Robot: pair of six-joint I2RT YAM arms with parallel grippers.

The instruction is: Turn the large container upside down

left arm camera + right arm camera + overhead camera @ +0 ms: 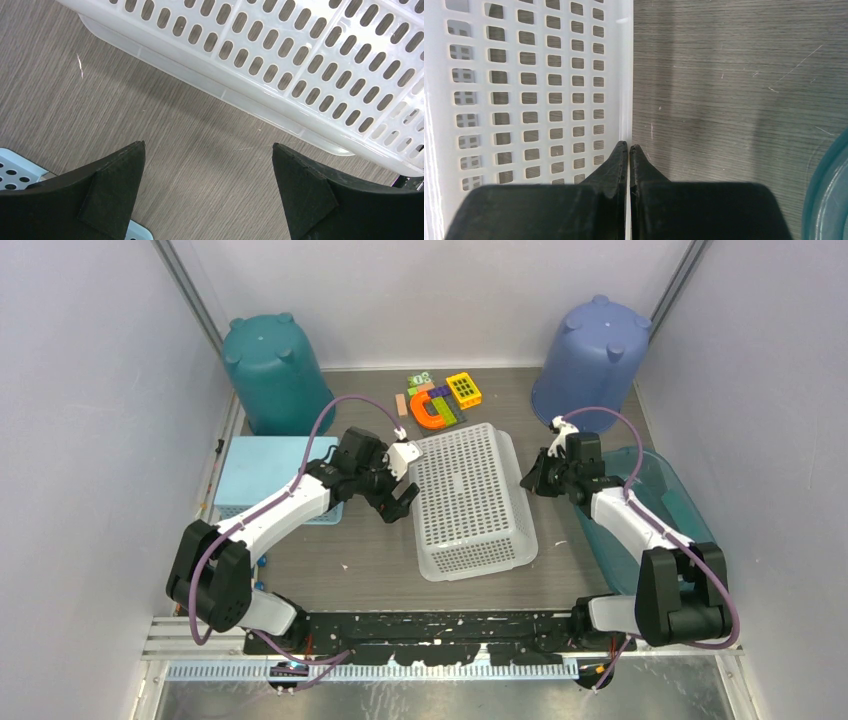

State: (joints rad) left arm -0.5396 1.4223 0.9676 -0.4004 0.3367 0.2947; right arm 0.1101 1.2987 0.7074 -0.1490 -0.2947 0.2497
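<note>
The large container is a white perforated basket (468, 498) in the middle of the table. Its flat base faces up and its flared rim is down. My left gripper (400, 502) is open and empty just left of the basket. In the left wrist view its fingers (120, 185) hang over bare table (150, 100), with the basket's rim (250, 107) just beyond them. My right gripper (530, 480) is at the basket's right side. In the right wrist view it (629, 146) is shut on the thin edge of the basket's rim (626, 75).
An upturned teal bucket (275, 375) stands at the back left and an upturned blue bucket (590, 360) at the back right. A light blue perforated box (262, 472) lies under the left arm. A clear teal bin (665, 510) lies under the right arm. Toy blocks (440, 400) lie behind the basket.
</note>
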